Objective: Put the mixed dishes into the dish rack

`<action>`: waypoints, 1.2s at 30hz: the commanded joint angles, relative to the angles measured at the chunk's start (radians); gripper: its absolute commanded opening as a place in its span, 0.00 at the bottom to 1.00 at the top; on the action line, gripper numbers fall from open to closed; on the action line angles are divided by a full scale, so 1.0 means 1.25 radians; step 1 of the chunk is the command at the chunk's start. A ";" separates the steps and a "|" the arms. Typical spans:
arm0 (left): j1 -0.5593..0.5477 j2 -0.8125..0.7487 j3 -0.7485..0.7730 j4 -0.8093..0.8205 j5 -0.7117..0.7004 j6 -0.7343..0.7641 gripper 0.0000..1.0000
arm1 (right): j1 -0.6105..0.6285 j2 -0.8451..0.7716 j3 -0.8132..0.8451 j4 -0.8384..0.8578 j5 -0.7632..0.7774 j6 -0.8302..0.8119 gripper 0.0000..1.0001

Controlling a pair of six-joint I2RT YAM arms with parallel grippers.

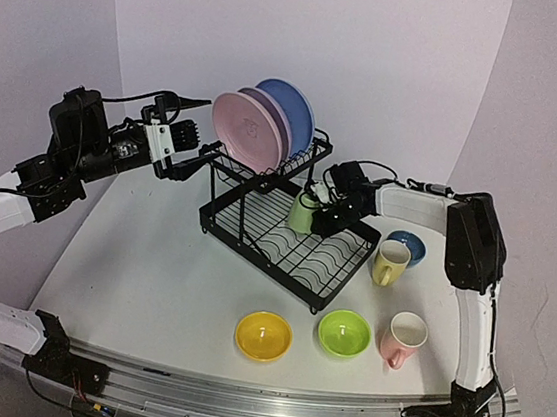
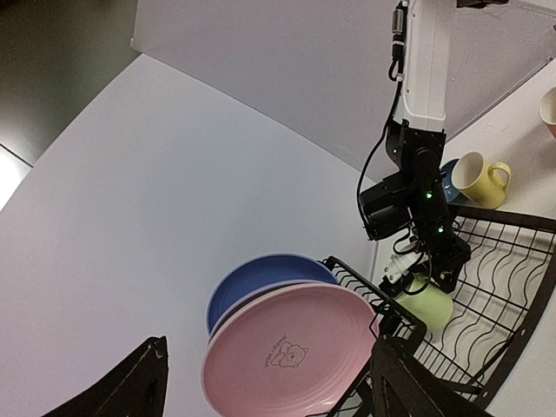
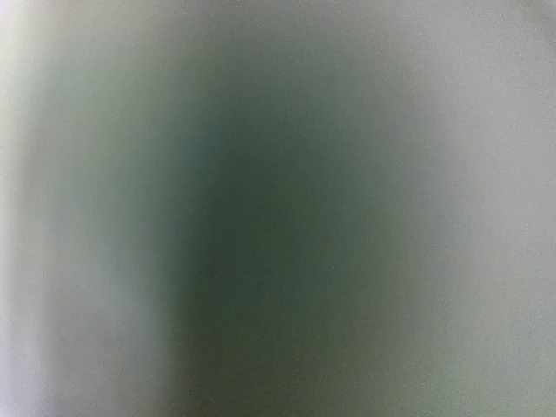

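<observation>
— At your fingertips, what's there?
— My left gripper (image 1: 199, 149) is spread wide beside the pink plate (image 1: 247, 130), which stands on the upper shelf of the dish rack (image 1: 283, 256). My right gripper (image 1: 326, 217) pinches the light green mug (image 1: 301, 214) by its handle, over the lower tray.
— Around that?
— White table (image 1: 151, 265), pale walls (image 1: 396, 61). The plate carries a small bear print (image 2: 283, 352), with writing too small to read.

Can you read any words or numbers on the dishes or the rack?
pink plate: tiny print above a little bear drawing, too small to read.
Other dishes and the dish rack: no words or numbers show.
Right wrist view: all blur, nothing to read.
</observation>
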State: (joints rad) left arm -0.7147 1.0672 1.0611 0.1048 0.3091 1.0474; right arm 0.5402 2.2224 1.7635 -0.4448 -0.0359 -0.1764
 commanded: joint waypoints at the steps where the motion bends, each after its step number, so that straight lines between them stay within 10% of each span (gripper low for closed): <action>1: -0.003 -0.006 0.035 0.019 -0.015 0.001 0.80 | -0.005 0.015 0.081 0.024 -0.002 -0.006 0.00; 36: -0.003 -0.005 0.040 0.021 -0.009 0.014 0.80 | 0.012 0.195 0.335 -0.023 -0.031 -0.006 0.00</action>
State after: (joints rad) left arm -0.7147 1.0672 1.0615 0.1051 0.3088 1.0519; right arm 0.5387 2.4620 2.1170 -0.5239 -0.0456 -0.1736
